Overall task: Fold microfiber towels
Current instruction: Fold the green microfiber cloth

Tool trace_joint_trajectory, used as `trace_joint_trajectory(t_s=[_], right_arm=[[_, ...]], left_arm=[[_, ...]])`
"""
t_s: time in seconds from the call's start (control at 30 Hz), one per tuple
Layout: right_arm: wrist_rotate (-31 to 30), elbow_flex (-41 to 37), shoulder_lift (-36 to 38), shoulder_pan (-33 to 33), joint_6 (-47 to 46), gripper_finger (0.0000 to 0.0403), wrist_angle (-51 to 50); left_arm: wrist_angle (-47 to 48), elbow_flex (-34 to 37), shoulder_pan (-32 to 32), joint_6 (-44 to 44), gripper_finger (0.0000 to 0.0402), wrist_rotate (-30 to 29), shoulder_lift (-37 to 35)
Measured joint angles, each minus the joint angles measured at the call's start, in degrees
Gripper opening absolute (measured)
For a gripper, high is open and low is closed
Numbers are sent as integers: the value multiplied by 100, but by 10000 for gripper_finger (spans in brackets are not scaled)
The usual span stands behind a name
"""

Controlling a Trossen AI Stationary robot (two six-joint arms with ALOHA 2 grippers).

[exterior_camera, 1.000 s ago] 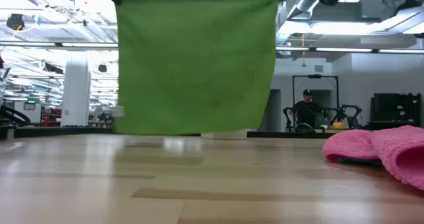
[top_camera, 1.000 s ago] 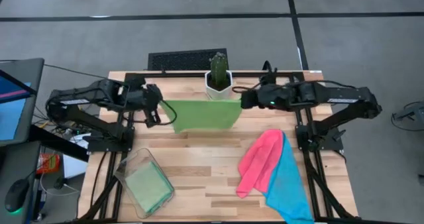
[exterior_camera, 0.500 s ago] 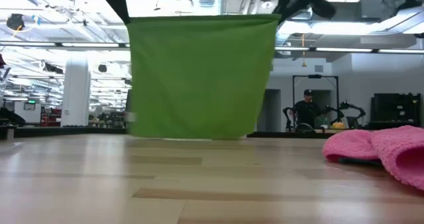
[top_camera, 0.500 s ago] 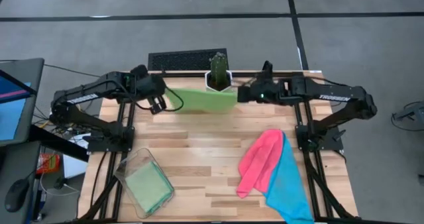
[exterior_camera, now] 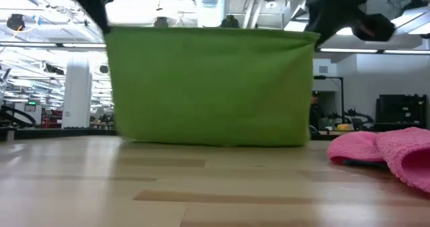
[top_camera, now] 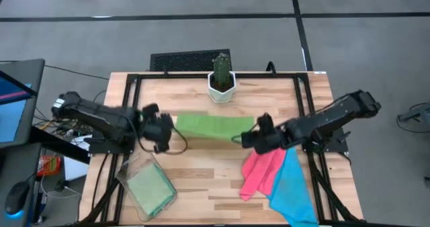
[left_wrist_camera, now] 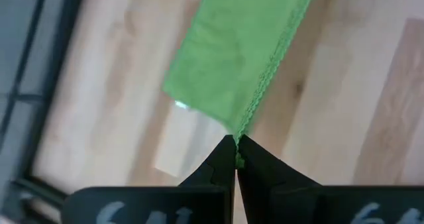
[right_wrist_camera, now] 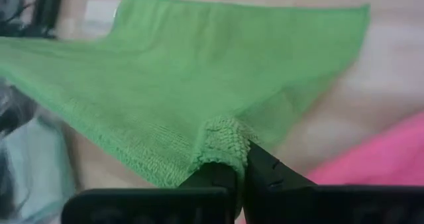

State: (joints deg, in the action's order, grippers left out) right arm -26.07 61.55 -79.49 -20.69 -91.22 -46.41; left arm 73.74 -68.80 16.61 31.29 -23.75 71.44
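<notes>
The green towel (top_camera: 213,127) hangs stretched between the two arms over the middle of the table (top_camera: 201,187), its lower edge touching or just grazing the wood in the low view. The left gripper (top_camera: 163,129) pinches one upper corner, its fingers closed tight on the hem in the left wrist view; the right gripper (top_camera: 257,137) pinches the other, fingers closed on a bunched bit of cloth. From the green towel's middle, the left gripper sits at nine o'clock and the right at about three o'clock.

Judging by how things lie, this towel is mid-fold at best: it is spread and held taut, with no crease set and nothing laid flat. The pink towel (top_camera: 262,165) and the blue towel (top_camera: 290,187) lie in a loose heap toward five o'clock, overlapping each other, unfolded. A clear bin (top_camera: 146,185) at seven o'clock holds what looks like a pale green cloth, possibly one already finished, though its folds cannot be made out.

For room, the bare wood toward six o'clock, between the bin and the pink towel, is the widest open patch for laying the cloth down. At twelve o'clock a potted cactus (top_camera: 221,76) stands near the table's far edge, close behind the hanging towel. The right gripper is just beside the pink towel's upper end, so a sweep that way risks dragging it.
</notes>
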Motion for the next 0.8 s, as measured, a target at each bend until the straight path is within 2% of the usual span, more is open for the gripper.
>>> trace_joint_trajectory(t_s=[0.17,0.33,0.53,0.8], right_arm=[[35,-89,-431,-492,-574,30,293],[72,-84,-732,-727,-956,43,451],[479,-93,-915,-779,-944,89,486],[516,-78,-1020,-1297,-1225,154,591]], left_arm=[[-744,889,589,903,0,152,-11],[-1235,1367,955,1363,0,346,-11],[-1393,1678,1090,1753,0,409,-11],[-1798,1862,1440,1952,0,523,-11]])
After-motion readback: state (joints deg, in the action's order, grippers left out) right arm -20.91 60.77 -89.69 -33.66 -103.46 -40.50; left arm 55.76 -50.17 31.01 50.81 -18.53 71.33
